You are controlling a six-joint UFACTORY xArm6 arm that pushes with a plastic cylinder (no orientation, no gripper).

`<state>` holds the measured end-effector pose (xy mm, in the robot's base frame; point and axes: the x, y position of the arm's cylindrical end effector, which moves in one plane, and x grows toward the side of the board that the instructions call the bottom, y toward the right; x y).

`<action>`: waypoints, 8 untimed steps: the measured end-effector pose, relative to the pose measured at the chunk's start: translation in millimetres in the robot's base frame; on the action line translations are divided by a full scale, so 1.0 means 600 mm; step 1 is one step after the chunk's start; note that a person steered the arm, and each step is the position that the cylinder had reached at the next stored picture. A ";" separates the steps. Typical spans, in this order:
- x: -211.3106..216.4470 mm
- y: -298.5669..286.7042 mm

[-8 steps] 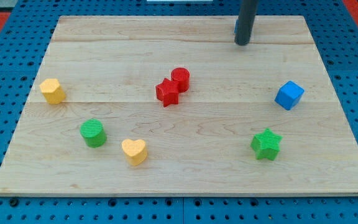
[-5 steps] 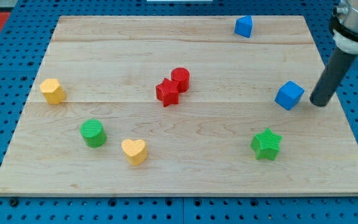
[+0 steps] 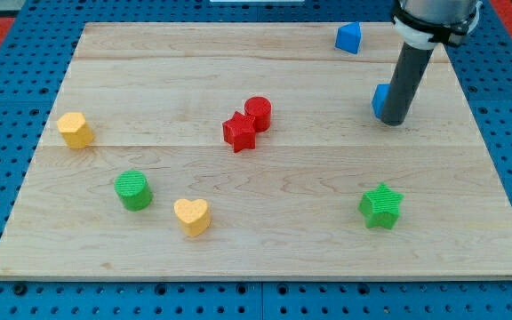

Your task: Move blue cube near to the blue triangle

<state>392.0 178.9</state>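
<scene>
The blue cube (image 3: 380, 99) sits at the board's upper right, mostly hidden behind my dark rod. My tip (image 3: 394, 121) rests on the board at the cube's lower right side, touching it. The blue triangle (image 3: 348, 37) lies near the board's top edge, up and a little left of the cube, apart from it.
A red star (image 3: 238, 132) and red cylinder (image 3: 259, 113) touch near the middle. A yellow block (image 3: 76, 130) is at the left, a green cylinder (image 3: 133, 189) and yellow heart (image 3: 192, 215) at the lower left, a green star (image 3: 380, 205) at the lower right.
My tip swept from the top edge round to the cube's right, then pushed left and up. The blue cube has slid up and left, closer to the blue triangle.
</scene>
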 end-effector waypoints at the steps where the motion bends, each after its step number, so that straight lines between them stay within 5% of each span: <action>1: -0.050 0.017; 2: -0.107 0.045; 4: -0.174 -0.049; 8: -0.173 -0.083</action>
